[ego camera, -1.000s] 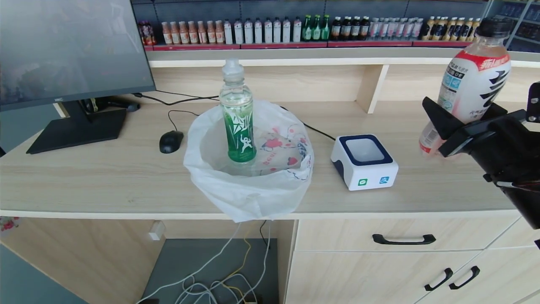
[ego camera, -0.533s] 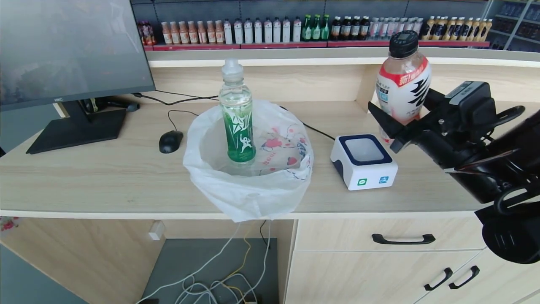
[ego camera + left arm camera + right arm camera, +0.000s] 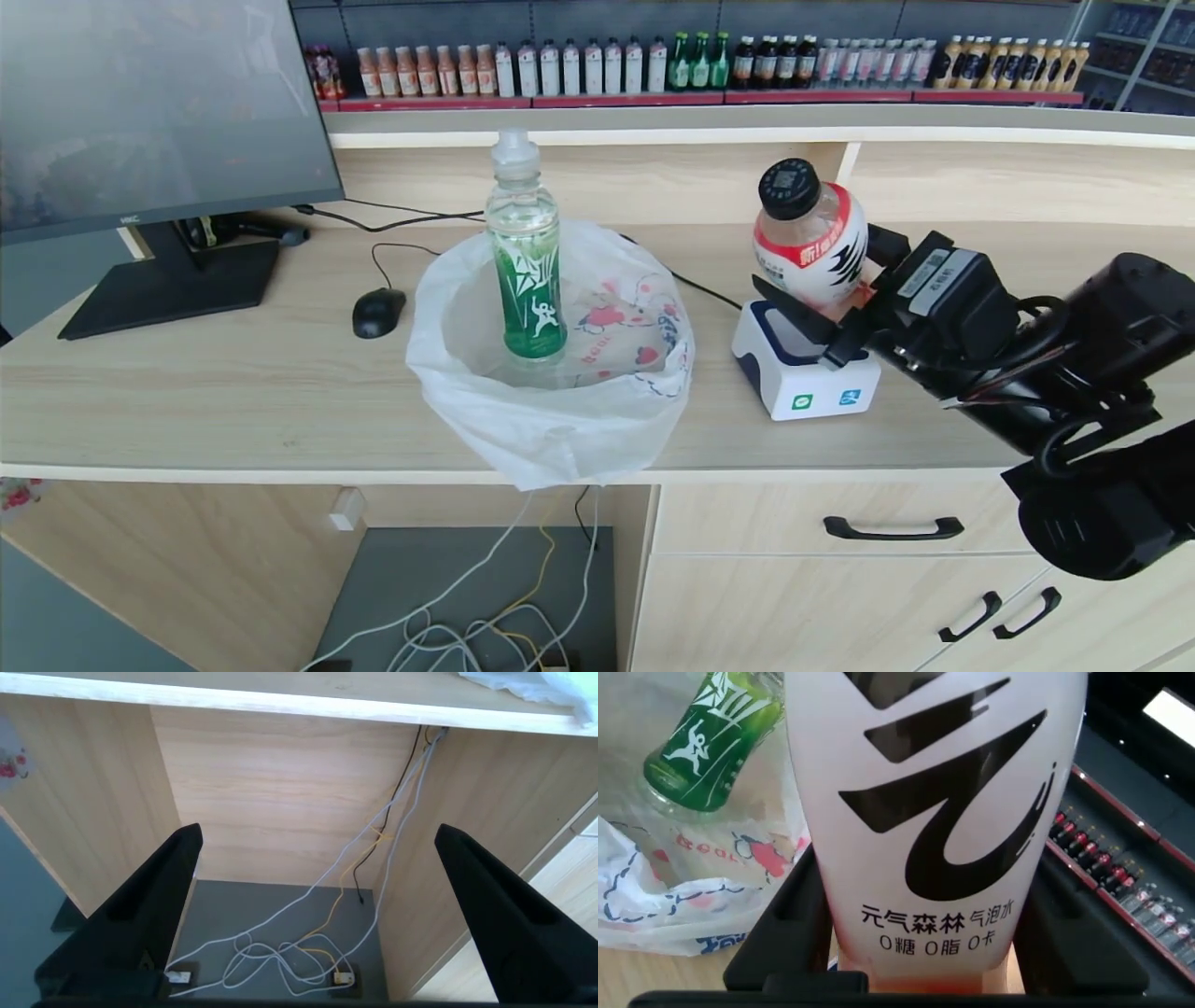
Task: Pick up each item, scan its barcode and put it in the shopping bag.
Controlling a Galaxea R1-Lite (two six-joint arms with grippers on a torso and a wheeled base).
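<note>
My right gripper (image 3: pixel 840 313) is shut on a white bottle (image 3: pixel 810 245) with a red band, black strokes and a black cap. It holds the bottle tilted just above the white and blue barcode scanner (image 3: pixel 805 371) on the counter. The same white bottle (image 3: pixel 934 812) sits between the black fingers (image 3: pixel 775 933) in the right wrist view. A green-labelled bottle (image 3: pixel 524 259) stands upright inside the white shopping bag (image 3: pixel 551 411) to the scanner's left; that green-labelled bottle (image 3: pixel 710 742) and the shopping bag (image 3: pixel 663 905) show behind the held one. My left gripper (image 3: pixel 318 924) hangs open below the counter edge, holding nothing.
A monitor (image 3: pixel 140 112) on a black stand and a black mouse (image 3: pixel 378 313) sit at the counter's left. Cables (image 3: pixel 308 943) lie on the floor in the recess under the counter. Drawers with black handles (image 3: pixel 893 532) are below the scanner. A shelf of bottles (image 3: pixel 700 65) lines the back.
My right arm has carried the white bottle from the far right leftward and down, ending over the scanner. The bottle has tipped toward the scanner. The bag and green bottle have not moved.
</note>
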